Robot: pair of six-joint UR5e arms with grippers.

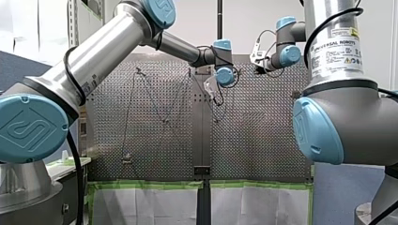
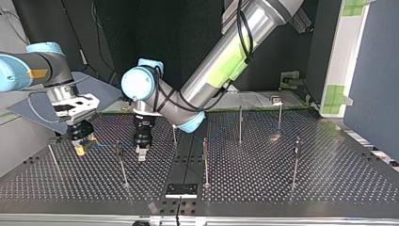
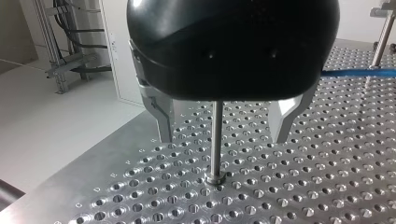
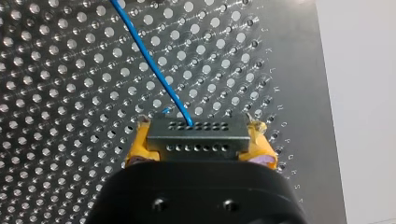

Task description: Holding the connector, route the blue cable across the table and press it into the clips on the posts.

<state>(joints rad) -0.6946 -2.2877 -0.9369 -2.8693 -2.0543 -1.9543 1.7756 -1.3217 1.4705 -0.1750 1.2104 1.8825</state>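
**Operator:** What is the condition of the right tool?

**Technician:** The right tool (image 4: 198,134) is clamped on the connector (image 4: 198,142). Its yellow pads (image 4: 136,147) press against the two short ends of the part. The connector is a flat grey rectangular block with two rows of small round holes.

**Operator:** Where is the blue cable?

**Technician:** The blue cable (image 4: 149,58) is thin and smooth. It leaves the far face of the connector and runs in a straight line over the counter (image 4: 56,93). In the top view the connector is at the left, close above the surface and near the counter's left edge.

**Operator:** What is the condition of the left tool?

**Technician:** The left tool (image 3: 222,139) has its fingers (image 3: 161,116) spread apart. They are tapered and made of bare metal, under a rounded glossy black housing. A post (image 3: 216,156) stands upright beyond them, and neither finger touches it. The post is a slim round steel rod seated in a small collar on the counter. Beyond the tool, a stretch of blue cable reaches a second post (image 3: 384,37).

**Operator:** Describe the counter.

**Technician:** It is a dull metal plate covered with a regular grid of countersunk round holes. In the top view several more rods (image 2: 205,160) stand on it, well apart.
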